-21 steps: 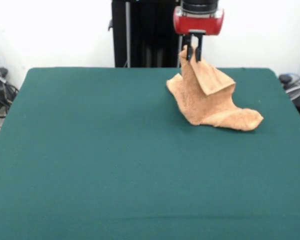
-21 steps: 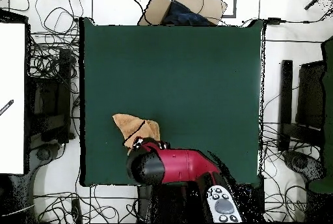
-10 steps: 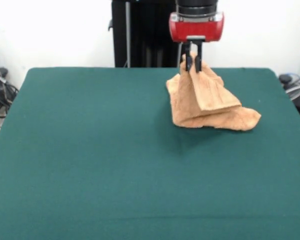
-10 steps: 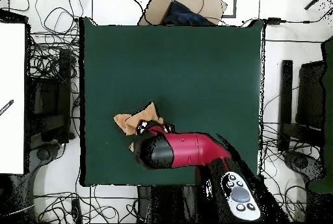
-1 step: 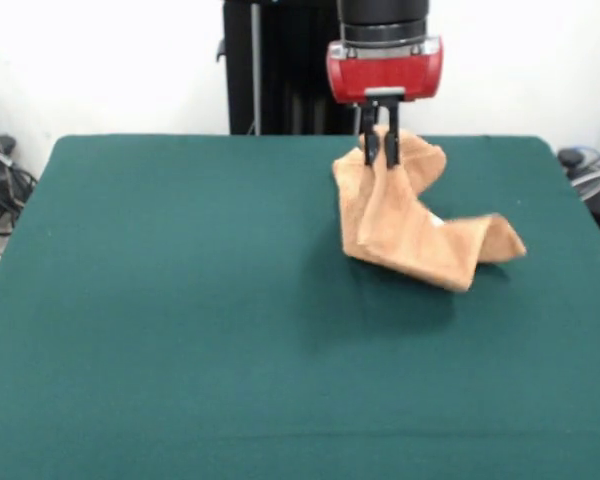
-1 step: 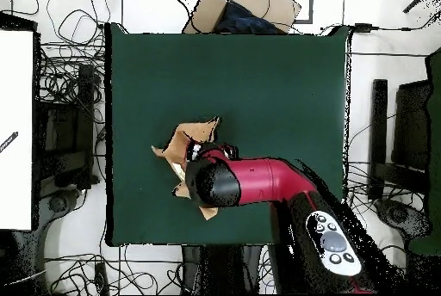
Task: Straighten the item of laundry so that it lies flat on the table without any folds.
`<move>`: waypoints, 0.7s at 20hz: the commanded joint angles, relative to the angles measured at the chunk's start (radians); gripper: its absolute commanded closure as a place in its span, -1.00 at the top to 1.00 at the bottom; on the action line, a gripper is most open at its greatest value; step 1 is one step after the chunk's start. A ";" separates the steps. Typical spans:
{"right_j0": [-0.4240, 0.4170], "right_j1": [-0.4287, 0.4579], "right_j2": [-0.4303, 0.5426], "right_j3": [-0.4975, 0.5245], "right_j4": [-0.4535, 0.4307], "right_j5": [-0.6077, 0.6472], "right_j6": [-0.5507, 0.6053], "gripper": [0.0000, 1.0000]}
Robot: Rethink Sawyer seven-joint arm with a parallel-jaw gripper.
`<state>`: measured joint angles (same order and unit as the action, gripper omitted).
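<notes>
- Overhead, the red arm (image 6: 258, 181) covers much of the towel (image 6: 191, 142); only ragged peach edges show around its black head.
- From the front, the pincer (image 5: 380, 148) is pinched on a raised fold of the towel (image 5: 405, 225), its dark fingers (image 5: 391, 150) close together with cloth between them.
- Terry cloth hangs in soft, crumpled folds; the lower end rests on the desk (image 5: 180, 300), trailing to one side.
- A small white spot shows among the folds; I cannot tell what it is.
- Dark green, felt-like desk top, matte and even.
</notes>
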<state>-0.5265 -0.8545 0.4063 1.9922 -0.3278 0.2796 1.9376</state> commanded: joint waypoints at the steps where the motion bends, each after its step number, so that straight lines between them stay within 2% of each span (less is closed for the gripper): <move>1: -0.047 0.016 0.134 -0.080 -0.076 0.139 -0.192 -1.00; 9: -0.102 0.025 0.209 -0.130 -0.092 0.226 -0.230 -1.00; 14: -0.132 0.072 0.256 -0.200 -0.106 0.286 -0.278 -1.00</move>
<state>-0.6416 -0.8318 0.5457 1.8877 -0.3676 0.4599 1.9175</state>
